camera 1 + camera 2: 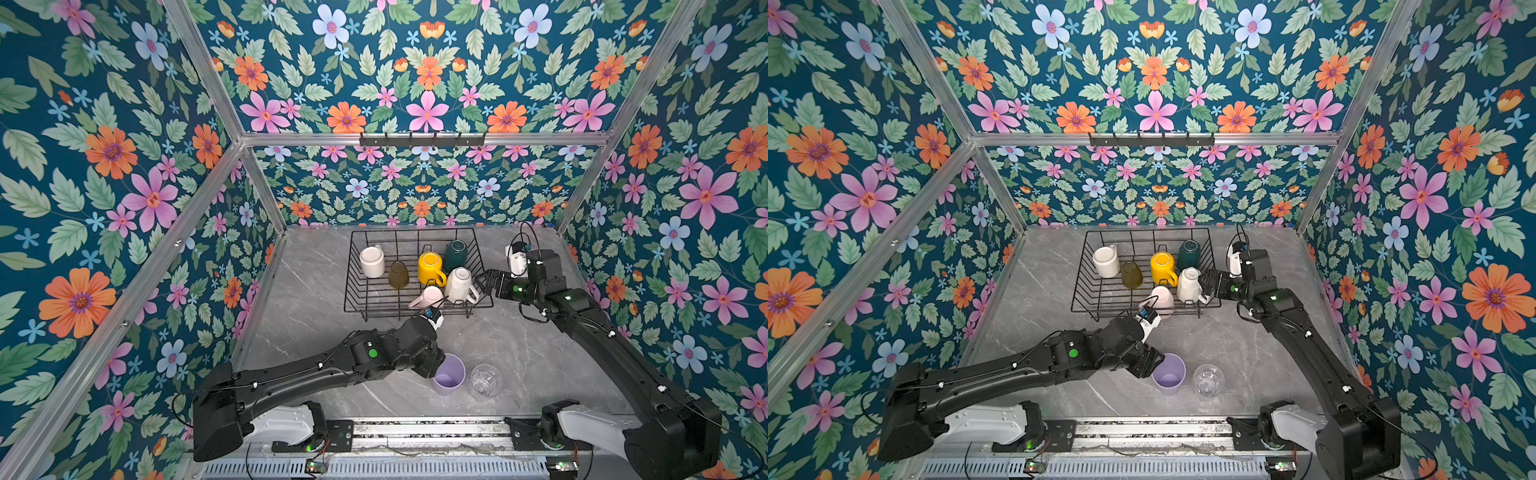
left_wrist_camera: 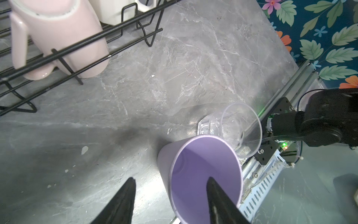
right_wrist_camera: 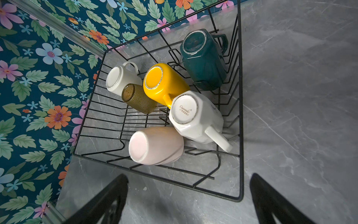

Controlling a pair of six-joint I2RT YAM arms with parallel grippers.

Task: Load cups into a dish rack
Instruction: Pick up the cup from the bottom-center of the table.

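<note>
Right by the near edge of the desk point(image 1: 311, 291), the lilac tumbler point(image 1: 449, 374) and the clear glass point(image 1: 485, 380) stand upright, just beside each other. The left gripper point(image 2: 171, 178) is above the tumbler's rim, jaws partway apart and not pinching it. Farther back, toward the far edge, the dish rack point(image 1: 415, 229) holds six cups bottoms-up. The pink mug point(image 1: 428, 296) and white mug point(image 1: 457, 284) are nearest, then the yellow mug point(image 1: 431, 268) and olive glass point(image 1: 399, 275). The cream mug point(image 1: 372, 262) and dark green mug point(image 1: 455, 254) sit farthest back. The right gripper point(image 3: 188, 176) hovers at the rack's right side, jaws spread wide, empty.
</note>
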